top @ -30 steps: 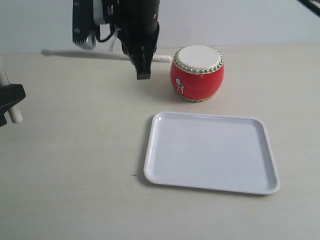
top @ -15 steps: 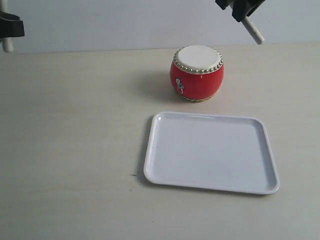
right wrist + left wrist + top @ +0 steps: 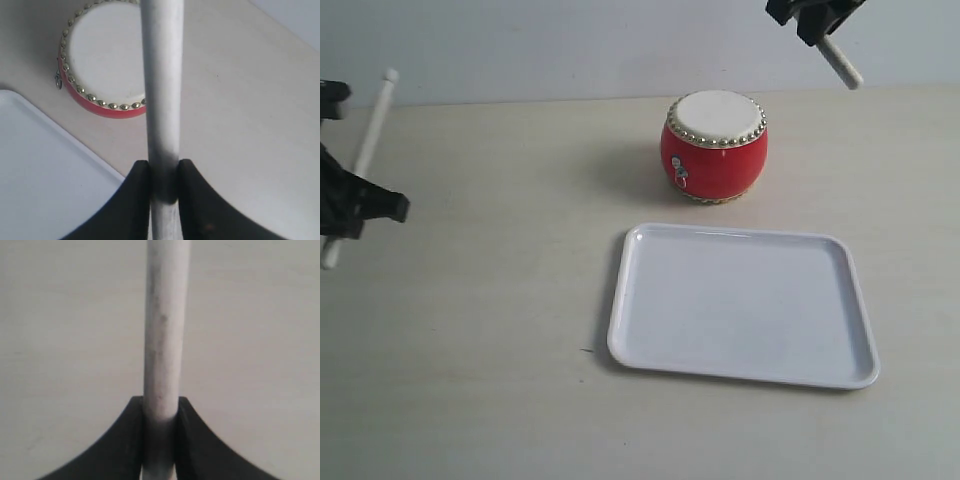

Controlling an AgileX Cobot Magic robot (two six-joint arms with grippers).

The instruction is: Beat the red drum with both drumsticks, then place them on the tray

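At far left over the table [image 3: 490,340], clamped firmly in the left gripper [image 3: 348,205]: left drumstick [image 3: 372,125], tilted near upright, well apart from the red drum [image 3: 715,150]. At top right, pinched likewise in the right gripper [image 3: 812,18]: right drumstick [image 3: 842,65], slanting down, above and right of the drum (not touching its skin). In front of the drum, near but apart: the tray [image 3: 745,305].

A pale beige tabletop [image 3: 470,350] with faint grain carries a tiny dark speck [image 3: 585,350]; a plain light wall [image 3: 570,50] stands behind.
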